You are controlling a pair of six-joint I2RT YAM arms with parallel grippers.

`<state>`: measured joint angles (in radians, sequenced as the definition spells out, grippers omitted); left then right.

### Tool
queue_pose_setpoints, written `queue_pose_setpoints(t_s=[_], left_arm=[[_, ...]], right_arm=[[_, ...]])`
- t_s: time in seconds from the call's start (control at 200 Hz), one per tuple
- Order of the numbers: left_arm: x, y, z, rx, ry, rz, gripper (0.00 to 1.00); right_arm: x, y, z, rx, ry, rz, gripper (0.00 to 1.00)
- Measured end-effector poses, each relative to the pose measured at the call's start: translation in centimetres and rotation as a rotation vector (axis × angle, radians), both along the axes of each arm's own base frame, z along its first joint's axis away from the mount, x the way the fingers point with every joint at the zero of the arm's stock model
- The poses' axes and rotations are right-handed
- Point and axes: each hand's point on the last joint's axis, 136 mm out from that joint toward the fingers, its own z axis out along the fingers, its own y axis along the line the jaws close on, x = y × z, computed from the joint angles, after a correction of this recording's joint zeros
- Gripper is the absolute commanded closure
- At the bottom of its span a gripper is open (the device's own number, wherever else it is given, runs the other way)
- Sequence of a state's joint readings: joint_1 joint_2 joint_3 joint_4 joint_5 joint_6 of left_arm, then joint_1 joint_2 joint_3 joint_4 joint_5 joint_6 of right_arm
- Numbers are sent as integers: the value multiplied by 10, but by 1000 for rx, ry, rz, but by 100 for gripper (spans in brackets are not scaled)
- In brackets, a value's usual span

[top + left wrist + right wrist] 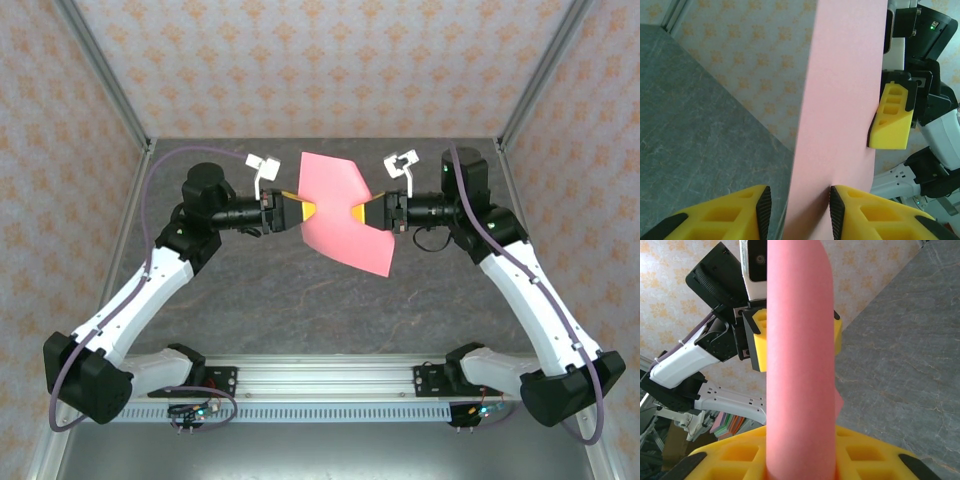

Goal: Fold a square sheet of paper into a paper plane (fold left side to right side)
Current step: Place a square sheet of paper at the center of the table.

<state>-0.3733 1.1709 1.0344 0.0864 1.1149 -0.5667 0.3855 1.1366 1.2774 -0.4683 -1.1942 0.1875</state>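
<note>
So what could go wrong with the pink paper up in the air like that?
1. The left gripper has a gap between one pad and the square sheet of paper. That edge could slip free, and the sheet would swing from the right gripper, which seems to pinch it.
2. The sheet hangs bent above the table. Squeezing it now might make a crooked crease.
</note>
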Motion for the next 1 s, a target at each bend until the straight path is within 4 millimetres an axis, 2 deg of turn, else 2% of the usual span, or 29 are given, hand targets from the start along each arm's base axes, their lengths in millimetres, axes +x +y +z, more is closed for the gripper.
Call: queue_pose_setpoints(t_s=[0.165, 0.375, 0.701, 0.831, 0.926, 1.001], left_arm=[[-2, 0, -4, 19, -18, -8, 52], [-11, 1, -9, 51, -29, -25, 52], [-16, 2, -11, 66, -43, -34, 71], [-16, 3, -14, 75, -39, -35, 83], [-16, 3, -15, 79, -39, -34, 91], [-15, 3, -17, 83, -27, -27, 94]], right_arm=[[-1, -1, -5, -14, 9, 3, 73], [3, -3, -11, -34, 22, -19, 74], [10, -4, -17, -52, 31, -45, 74], [14, -7, -19, -65, 34, -70, 73], [16, -8, -22, -77, 37, -85, 71], [18, -10, -26, -96, 42, -103, 62]])
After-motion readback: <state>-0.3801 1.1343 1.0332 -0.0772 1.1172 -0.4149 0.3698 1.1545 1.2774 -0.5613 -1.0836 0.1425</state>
